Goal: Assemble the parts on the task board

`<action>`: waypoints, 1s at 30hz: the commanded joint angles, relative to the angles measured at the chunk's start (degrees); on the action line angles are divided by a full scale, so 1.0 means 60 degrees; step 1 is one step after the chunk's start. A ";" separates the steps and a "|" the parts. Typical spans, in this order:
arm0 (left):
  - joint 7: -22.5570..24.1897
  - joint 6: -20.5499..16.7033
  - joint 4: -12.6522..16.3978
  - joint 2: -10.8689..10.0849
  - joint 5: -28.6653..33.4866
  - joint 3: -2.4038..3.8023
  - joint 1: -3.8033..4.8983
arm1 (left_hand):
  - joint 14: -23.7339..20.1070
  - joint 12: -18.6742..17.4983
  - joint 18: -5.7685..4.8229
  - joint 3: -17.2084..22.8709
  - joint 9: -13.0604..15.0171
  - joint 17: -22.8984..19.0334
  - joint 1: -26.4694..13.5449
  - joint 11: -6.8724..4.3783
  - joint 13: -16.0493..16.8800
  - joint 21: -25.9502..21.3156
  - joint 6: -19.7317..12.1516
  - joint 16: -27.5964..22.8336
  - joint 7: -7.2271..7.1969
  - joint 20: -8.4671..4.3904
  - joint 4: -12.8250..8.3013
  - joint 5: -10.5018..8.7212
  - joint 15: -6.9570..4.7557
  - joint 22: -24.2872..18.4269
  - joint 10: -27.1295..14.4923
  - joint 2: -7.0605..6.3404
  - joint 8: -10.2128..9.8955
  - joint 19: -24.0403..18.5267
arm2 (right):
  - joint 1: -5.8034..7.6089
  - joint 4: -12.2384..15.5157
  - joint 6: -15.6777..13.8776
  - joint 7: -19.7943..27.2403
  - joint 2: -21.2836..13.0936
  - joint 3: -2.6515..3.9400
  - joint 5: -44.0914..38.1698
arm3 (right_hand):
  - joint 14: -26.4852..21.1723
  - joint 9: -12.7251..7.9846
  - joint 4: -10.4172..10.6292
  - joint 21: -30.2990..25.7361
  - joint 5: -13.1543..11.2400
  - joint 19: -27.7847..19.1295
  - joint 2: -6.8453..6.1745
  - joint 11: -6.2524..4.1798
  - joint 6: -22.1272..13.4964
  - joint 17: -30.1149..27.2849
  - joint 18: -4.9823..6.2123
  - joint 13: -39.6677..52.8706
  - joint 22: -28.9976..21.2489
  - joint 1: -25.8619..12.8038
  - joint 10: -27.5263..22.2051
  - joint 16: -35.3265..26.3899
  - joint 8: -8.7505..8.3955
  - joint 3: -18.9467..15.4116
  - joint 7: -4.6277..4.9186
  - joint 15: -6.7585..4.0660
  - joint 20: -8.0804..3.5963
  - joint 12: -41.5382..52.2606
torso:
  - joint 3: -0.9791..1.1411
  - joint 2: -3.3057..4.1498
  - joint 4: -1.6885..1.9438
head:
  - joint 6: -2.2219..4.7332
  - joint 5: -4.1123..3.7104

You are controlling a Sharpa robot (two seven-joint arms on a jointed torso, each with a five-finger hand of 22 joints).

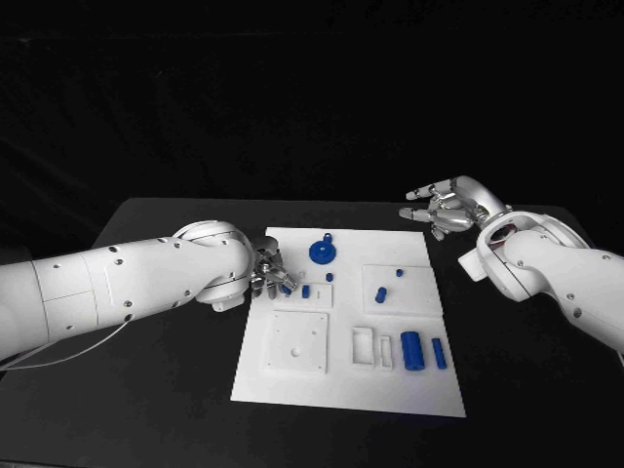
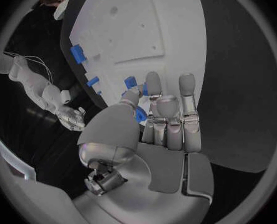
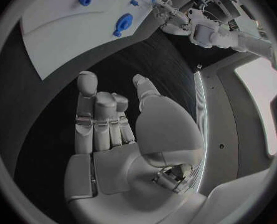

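Note:
The white task board [image 1: 352, 390] lies in the middle of the black table. My left hand [image 1: 269, 273] sits at the board's left edge, and in the left wrist view its thumb and fingers [image 2: 166, 119] pinch a small blue part [image 2: 140, 115]. Beside it on the board are a short blue peg [image 1: 305, 291] and a round blue wheel [image 1: 322, 254]. Two small pegs [image 1: 379, 293] stand further right, and two blue cylinders [image 1: 412, 351] lie near the front. My right hand [image 1: 446, 207] hovers past the board's far right corner, fingers spread, holding nothing [image 3: 113, 134].
A white square block [image 1: 298, 341] and narrow slots [image 1: 362, 346] occupy the board's front half. Bare black table [image 1: 143, 390] runs on both sides of the board. The right wrist view shows the board [image 3: 70, 35] with the blue wheel [image 3: 123, 22].

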 commanded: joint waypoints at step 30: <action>0.0023 0.0663 -0.0009 0.0001 -0.0298 -0.0019 -0.0035 | 0.0042 0.0027 0.0040 0.0376 -0.0002 0.0001 0.0216 -0.0057 -0.0017 0.0014 0.0227 -0.0064 -0.0204 0.0034 -0.0326 0.0036 -0.0001 0.0159 0.0425 0.0046 0.0046 0.0007 | -0.0020 0.0001 0.0151 0.0052 0.0007 0.0005 0.0000 | 0.0052 -0.0013 0.0019 0.0041 0.0060 0.0404 0.0010 -0.0018 -0.0042 0.0009 0.0109 0.0007 -0.0008 -0.0055 -0.0007 0.0029 -0.0016 0.0015 -0.0003 -0.0001 0.0029 0.0031 | 0.0006 0.0001 0.0001 | 0.0001 -0.0028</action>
